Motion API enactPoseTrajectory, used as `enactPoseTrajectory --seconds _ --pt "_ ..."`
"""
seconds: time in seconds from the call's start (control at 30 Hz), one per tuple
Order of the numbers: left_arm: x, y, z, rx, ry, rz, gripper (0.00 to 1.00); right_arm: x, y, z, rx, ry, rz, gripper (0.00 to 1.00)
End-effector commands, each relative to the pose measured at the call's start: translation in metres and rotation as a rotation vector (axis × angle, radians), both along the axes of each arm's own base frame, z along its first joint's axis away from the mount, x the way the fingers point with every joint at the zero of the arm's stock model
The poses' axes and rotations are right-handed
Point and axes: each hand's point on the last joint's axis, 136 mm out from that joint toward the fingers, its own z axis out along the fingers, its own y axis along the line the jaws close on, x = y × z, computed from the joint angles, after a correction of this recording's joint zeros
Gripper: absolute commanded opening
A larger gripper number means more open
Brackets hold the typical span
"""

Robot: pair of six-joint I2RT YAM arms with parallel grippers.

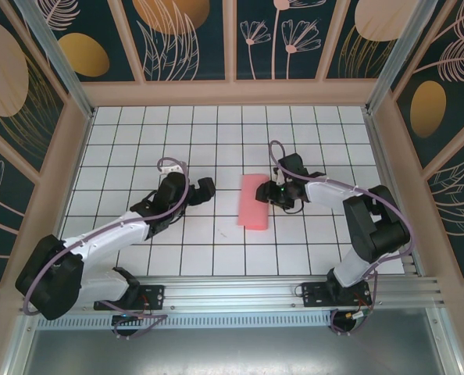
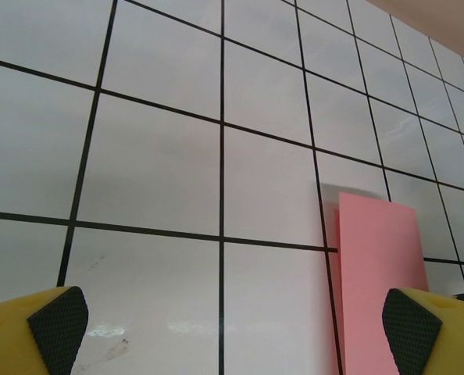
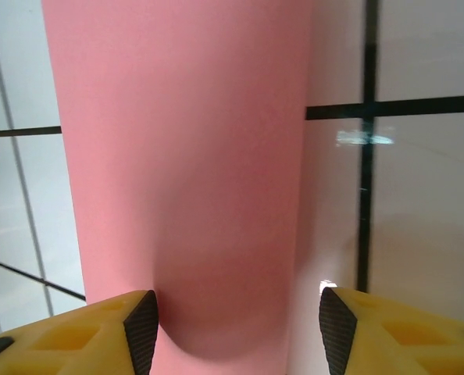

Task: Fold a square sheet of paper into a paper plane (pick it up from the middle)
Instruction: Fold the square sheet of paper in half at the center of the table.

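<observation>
Gridded white table [image 1: 216, 258]: square sheet of paper [image 1: 255, 201] lies mid-table, folded narrow. My right gripper [image 3: 238, 332] straddles its edge, jaws apart; left gripper [image 2: 232, 328] gapes nearby. Risk: soft crease springs open, skewing later folds.

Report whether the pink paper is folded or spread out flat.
Folded: the pink paper lies on the table as a narrow strip, much longer than wide, not a square.

The sheet of paper [image 1: 255, 201] is plain salmon-pink; the table [image 1: 138, 125] white with black gridlines; fingers [image 2: 13, 336] yellow, pads [image 2: 58, 328] black.
</observation>
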Motion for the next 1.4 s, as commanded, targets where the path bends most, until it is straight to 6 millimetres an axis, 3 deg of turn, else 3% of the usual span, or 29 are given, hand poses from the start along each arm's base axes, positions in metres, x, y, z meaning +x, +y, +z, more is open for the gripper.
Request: enactPoseTrajectory --seconds 0.0,0.3,0.4,0.53,0.73,1.37 --pt "0.008 -0.018 0.018 -0.062 -0.036 -0.063 0.99 0.002 -0.017 0.007 -0.097 -0.026 -0.001 0.6" --pt "0.006 -0.048 0.012 -0.156 0.006 -0.168 0.87 0.004 -0.029 0.006 -0.163 -0.047 -0.016 0.59" --pt "0.005 -0.058 0.011 -0.191 0.019 -0.204 0.82 0.005 -0.042 0.0 -0.185 -0.022 -0.042 0.59" --pt "0.005 -0.06 0.006 -0.194 0.032 -0.212 0.81 0.004 -0.026 0.006 -0.066 -0.03 -0.013 0.59" --pt "0.002 -0.062 0.004 -0.202 0.04 -0.221 0.8 -0.001 -0.017 0.003 -0.026 -0.02 0.058 0.59" --pt "-0.001 -0.08 -0.002 -0.245 0.075 -0.28 0.73 -0.002 -0.025 -0.019 -0.09 0.027 0.045 0.56"
